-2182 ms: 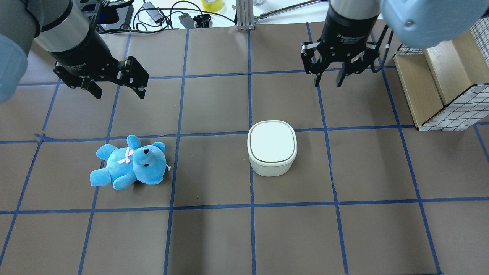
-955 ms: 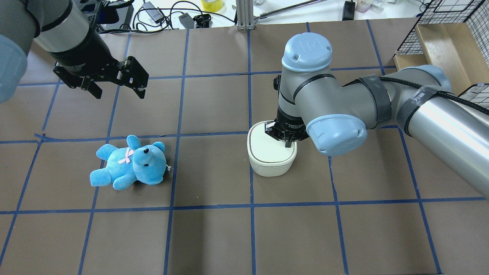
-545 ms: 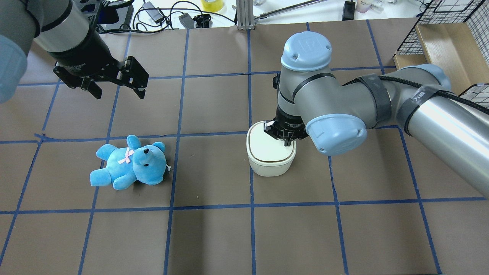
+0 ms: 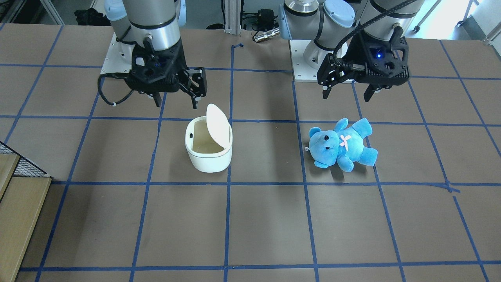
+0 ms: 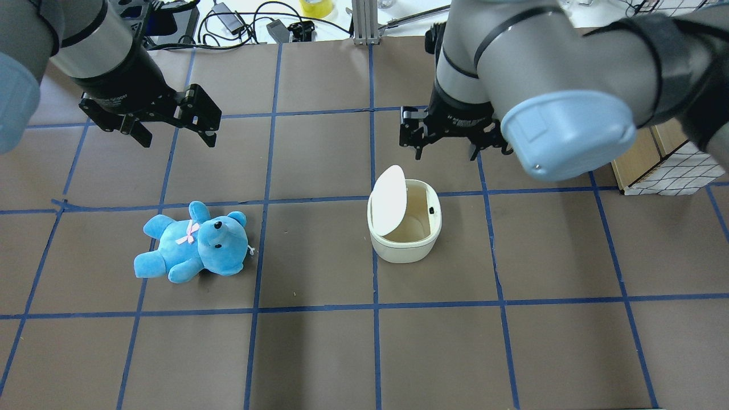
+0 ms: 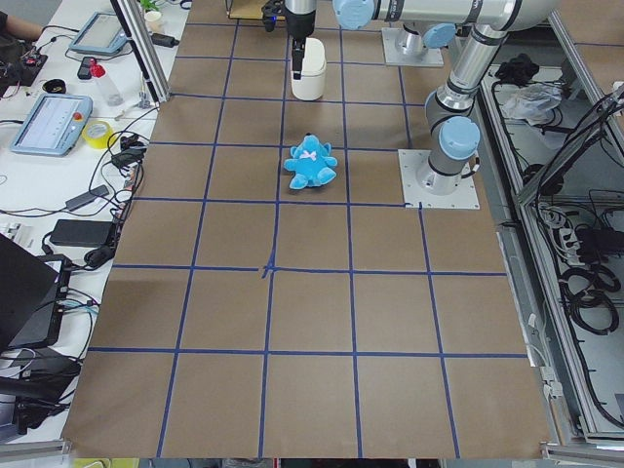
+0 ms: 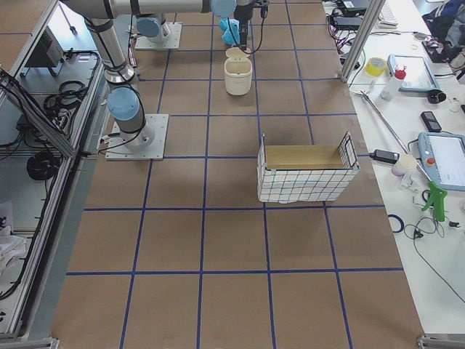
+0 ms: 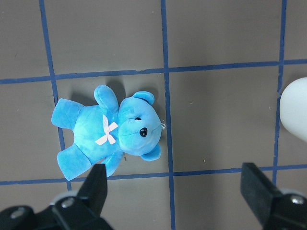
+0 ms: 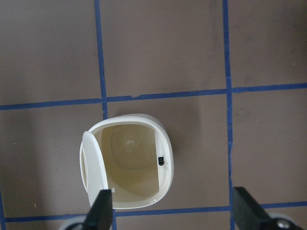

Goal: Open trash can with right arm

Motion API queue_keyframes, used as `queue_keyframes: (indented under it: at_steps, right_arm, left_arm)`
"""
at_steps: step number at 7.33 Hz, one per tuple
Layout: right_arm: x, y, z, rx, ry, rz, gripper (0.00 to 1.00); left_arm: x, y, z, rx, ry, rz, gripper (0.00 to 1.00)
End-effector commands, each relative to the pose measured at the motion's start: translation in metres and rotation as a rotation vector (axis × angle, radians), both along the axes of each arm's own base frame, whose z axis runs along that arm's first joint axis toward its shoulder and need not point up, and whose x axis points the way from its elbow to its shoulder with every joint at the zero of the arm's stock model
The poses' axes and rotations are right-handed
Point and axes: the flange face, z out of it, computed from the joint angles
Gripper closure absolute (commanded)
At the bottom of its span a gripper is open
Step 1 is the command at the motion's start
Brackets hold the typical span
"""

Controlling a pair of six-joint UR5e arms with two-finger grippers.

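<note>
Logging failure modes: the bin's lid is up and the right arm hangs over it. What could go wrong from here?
1. The lid stands near upright at the edge of the trash can, not folded back; a knock might tip it shut.
2. The right arm hangs above the can with jaws open; a low sweep away could clip the lid or shove the can, which nothing holds.

Brown worktop (image 5: 319, 364) gridded with blue tape (image 5: 376, 353), wire-sided wooden crate (image 7: 305, 185) on it, white bench (image 5: 336, 25) beyond, cables (image 5: 228, 39), yellow tape roll (image 5: 316, 7)
</note>
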Motion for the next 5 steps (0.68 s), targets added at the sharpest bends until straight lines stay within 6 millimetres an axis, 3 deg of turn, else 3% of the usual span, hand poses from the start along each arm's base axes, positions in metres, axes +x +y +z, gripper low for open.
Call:
queue_keyframes:
  at_steps: [1, 2, 5]
  right_arm:
    - [-0.080, -0.025, 0.056, 0.035, 0.016, -0.033, 0.00]
    - [-0.104, -0.032, 0.060, 0.019, 0.019, 0.014, 0.00]
    - [-0.112, -0.038, 0.066, -0.035, 0.015, 0.016, 0.00]
  left_arm:
    - [0.000, 0.000, 0.000, 0.000, 0.001, 0.000, 0.00]
    - [0.000, 0.000, 0.000, 0.000, -0.001, 0.000, 0.00]
    - [0.000, 0.000, 0.000, 0.000, -0.001, 0.000, 0.00]
